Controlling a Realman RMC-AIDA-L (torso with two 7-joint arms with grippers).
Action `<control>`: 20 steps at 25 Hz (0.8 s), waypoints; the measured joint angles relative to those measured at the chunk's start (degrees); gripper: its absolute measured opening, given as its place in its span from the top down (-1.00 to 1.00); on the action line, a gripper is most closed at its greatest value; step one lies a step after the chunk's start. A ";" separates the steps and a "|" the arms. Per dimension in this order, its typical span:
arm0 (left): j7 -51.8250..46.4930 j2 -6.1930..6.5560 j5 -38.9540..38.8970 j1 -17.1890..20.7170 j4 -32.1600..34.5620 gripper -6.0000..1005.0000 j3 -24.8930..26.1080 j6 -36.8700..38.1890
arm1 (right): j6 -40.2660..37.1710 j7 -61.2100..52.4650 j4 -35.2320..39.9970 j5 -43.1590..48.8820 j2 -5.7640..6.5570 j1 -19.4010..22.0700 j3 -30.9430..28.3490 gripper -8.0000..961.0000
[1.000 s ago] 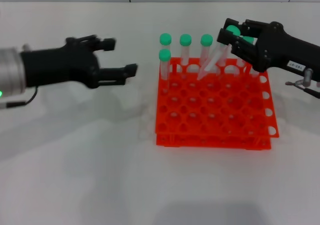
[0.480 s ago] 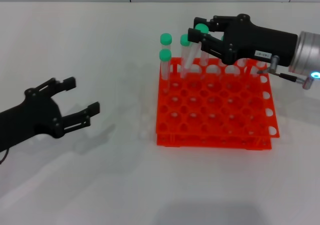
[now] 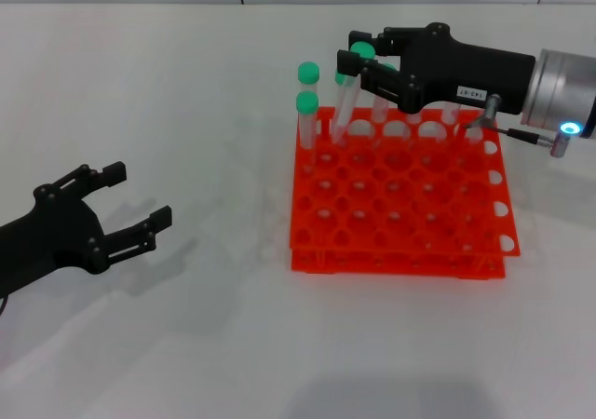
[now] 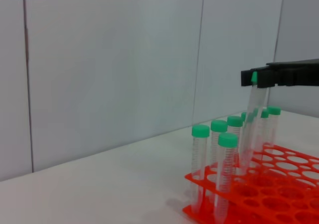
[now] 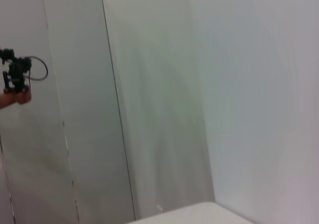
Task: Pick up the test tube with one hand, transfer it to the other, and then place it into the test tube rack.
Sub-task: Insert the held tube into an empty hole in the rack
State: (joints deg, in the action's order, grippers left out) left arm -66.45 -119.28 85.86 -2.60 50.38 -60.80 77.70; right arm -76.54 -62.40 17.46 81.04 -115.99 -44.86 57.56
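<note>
- Test tube (image 3: 347, 102) leans in the right hand (image 3: 358, 60), which pinches it just under the green cap; its lower end is still above the test tube rack (image 3: 400, 205), though how high is hard to tell.
- From the left wrist view the tube (image 4: 250, 122) hangs tilted among other capped tubes (image 4: 200, 167), which partly overlap one another.
- Left hand (image 3: 121, 209) hovers over the bench (image 3: 186, 344), well apart from the rack, fingers spread and holding nothing; its arm is cut off at the frame edge.
- Right wrist view shows mostly wall panels.
</note>
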 joint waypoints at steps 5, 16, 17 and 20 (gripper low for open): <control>0.77 0.00 0.05 -0.59 -0.97 -0.72 0.77 0.00 | 1.49 -0.01 0.06 -0.10 -0.11 -0.10 1.05 0.43; 0.84 0.07 0.10 -1.81 -1.47 -0.72 0.78 -0.02 | 5.06 0.33 0.13 -0.14 -0.12 0.25 3.96 0.43; 0.85 0.09 0.10 -1.89 -1.61 -0.72 0.78 -0.02 | 5.27 0.28 0.18 -0.15 -0.12 0.25 4.44 0.43; 0.86 0.11 0.11 -1.96 -1.73 -0.72 0.78 -0.03 | 6.20 0.12 0.22 -0.16 -0.11 0.25 5.90 0.43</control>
State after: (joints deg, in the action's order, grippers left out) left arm -65.59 -119.17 85.96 -4.56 48.65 -60.03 77.67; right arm -70.34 -62.27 17.68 80.89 -116.10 -44.61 63.47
